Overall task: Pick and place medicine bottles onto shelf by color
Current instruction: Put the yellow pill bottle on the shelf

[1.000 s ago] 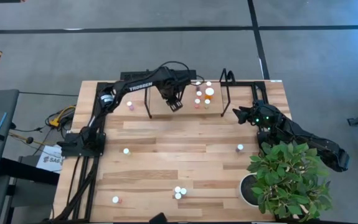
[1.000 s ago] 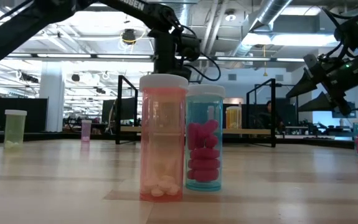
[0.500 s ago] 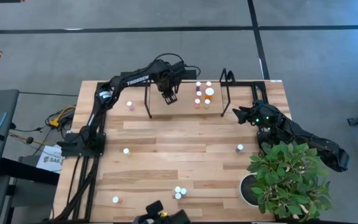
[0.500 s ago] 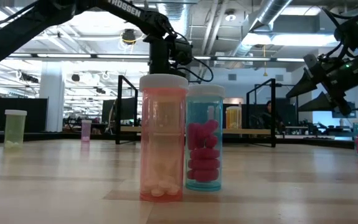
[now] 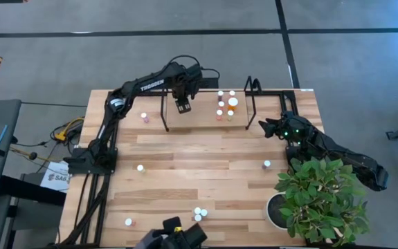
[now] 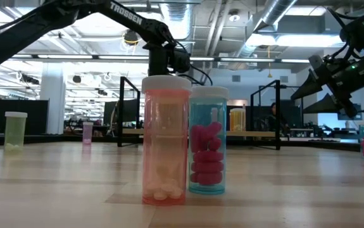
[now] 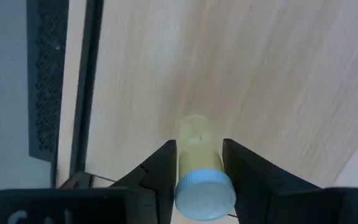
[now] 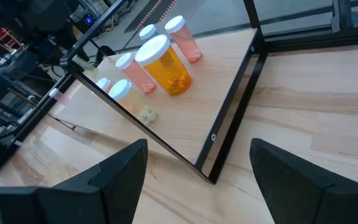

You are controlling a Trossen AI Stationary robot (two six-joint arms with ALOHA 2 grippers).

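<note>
Your yellowish bottle (image 7: 198,168) sat between the left gripper's (image 7: 198,163) fingers (image 7: 163,171), its long axis running along them and its white cap toward the wrist camera. You had the fingers closed snugly on its sides, over the shelf (image 5: 205,119) board's left part. Your left arm reached from the tabletop's (image 5: 185,166) left edge. Your right gripper (image 5: 266,126) waited spread wide off the shelf's right end.
</note>
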